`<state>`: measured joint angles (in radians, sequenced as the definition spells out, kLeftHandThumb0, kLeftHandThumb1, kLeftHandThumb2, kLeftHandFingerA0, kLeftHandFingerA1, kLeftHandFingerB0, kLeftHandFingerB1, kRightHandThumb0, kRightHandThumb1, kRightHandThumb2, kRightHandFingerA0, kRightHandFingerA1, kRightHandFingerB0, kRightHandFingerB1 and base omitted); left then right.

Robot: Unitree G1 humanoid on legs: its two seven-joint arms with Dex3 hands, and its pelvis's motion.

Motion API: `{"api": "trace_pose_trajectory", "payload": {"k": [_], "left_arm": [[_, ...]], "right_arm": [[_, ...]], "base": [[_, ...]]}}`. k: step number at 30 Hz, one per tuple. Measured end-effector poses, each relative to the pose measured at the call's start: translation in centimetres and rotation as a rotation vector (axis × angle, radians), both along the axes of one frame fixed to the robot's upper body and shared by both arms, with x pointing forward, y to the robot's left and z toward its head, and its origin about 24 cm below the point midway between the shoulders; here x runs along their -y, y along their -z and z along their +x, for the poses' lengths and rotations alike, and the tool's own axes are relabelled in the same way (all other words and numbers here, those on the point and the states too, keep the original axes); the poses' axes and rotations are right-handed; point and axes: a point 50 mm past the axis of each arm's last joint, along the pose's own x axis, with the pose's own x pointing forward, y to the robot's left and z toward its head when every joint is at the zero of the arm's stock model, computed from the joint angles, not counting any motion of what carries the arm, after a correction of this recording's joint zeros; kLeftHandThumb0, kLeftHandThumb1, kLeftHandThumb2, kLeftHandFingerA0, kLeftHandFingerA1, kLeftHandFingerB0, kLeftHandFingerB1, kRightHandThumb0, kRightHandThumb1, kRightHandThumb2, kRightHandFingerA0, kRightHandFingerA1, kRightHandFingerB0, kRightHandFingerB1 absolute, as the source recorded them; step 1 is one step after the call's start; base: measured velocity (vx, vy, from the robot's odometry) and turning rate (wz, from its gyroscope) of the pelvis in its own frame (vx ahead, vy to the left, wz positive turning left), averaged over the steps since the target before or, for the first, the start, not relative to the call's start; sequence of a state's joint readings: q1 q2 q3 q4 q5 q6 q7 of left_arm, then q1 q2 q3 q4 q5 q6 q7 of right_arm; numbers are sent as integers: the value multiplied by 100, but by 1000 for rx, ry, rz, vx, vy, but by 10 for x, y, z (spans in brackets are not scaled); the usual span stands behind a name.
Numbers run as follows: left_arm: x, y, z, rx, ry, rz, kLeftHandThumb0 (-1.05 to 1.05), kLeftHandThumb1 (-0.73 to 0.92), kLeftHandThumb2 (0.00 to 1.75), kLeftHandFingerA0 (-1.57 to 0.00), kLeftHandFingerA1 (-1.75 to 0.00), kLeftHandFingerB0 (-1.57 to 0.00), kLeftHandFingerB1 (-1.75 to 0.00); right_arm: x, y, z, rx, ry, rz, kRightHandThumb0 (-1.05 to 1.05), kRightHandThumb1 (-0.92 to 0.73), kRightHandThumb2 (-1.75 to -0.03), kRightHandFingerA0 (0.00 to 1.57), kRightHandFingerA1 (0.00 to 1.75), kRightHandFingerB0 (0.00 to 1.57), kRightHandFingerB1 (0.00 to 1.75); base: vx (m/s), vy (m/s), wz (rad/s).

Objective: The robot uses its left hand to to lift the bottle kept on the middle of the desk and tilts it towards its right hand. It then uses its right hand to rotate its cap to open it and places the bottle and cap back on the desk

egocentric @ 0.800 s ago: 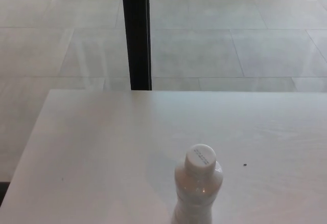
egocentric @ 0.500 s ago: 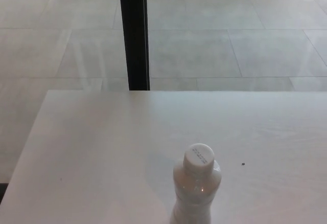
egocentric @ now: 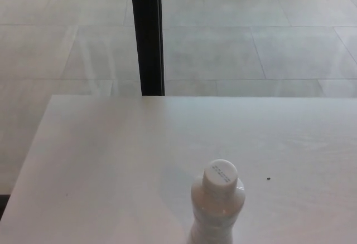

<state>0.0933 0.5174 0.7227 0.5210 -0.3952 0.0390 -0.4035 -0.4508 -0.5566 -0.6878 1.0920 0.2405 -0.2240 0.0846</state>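
Observation:
A pale translucent bottle [egocentric: 216,209] stands upright on the white desk [egocentric: 111,171], near the bottom edge of the head view and slightly right of centre. Its white cap [egocentric: 220,175] is on, with small printed text on top. The bottle's lower part is cut off by the picture's bottom edge. Neither hand nor any part of an arm shows.
A black vertical post [egocentric: 147,35] rises behind the desk's far edge, left of centre. Beyond lies a light tiled floor [egocentric: 251,38]. A tiny dark speck [egocentric: 268,179] sits on the desk right of the bottle. The desk's left edge runs diagonally at the picture's left.
The whole picture has shifted slightly, so the camera has moved. The bottle has not moved on the desk.

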Motion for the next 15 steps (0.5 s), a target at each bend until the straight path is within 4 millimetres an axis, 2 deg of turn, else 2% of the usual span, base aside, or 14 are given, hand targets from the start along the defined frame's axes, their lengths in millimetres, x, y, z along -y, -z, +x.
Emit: {"api": "trace_pose_trajectory", "payload": {"k": [2, 5, 9, 11, 12, 13, 15], "left_arm": [[6, -15, 14, 49, 42, 23, -87, 55, 58, -30, -44, -31, -32], [18, -38, 35, 117, 111, 57, -84, 52, 57, -24, -47, -28, -33], [34, -59, 56, 180, 191, 87, -83, 62, 59, -14, -54, -17, -38], [44, -69, 64, 208, 236, 108, -83, 62, 59, -14, -54, -17, -38], [47, -72, 67, 217, 253, 116, -89, 53, 94, -3, -51, -7, -44], [53, -76, 71, 228, 277, 126, -78, 48, 93, -2, -45, -4, -35], [64, -80, 76, 244, 317, 135, -78, 48, 93, -2, -45, -4, -35]], "right_arm": [[-2, -11, 9, 43, -5, -8, -105, -87, -125, 0, 25, 0, 22], [-3, -27, 18, 99, -10, -17, -105, -86, -121, 0, 26, 0, 20], [-8, -47, 27, 167, -32, -47, -105, -78, -115, 0, 27, 0, 17], [-14, -58, 32, 202, -62, -74, -105, -78, -115, 0, 27, 0, 17], [-17, -62, 34, 213, -75, -84, -100, -74, -112, 0, 26, 0, 15], [-22, -66, 36, 225, -96, -98, -88, -68, -109, 1, 31, 0, 21], [-31, -70, 40, 236, -134, -122, -88, -68, -109, 1, 31, 0, 21]], "base": [[0, 0, 0], [0, 0, 0], [0, 0, 0], [0, 0, 0], [0, 0, 0], [0, 0, 0], [0, 0, 0]]}}
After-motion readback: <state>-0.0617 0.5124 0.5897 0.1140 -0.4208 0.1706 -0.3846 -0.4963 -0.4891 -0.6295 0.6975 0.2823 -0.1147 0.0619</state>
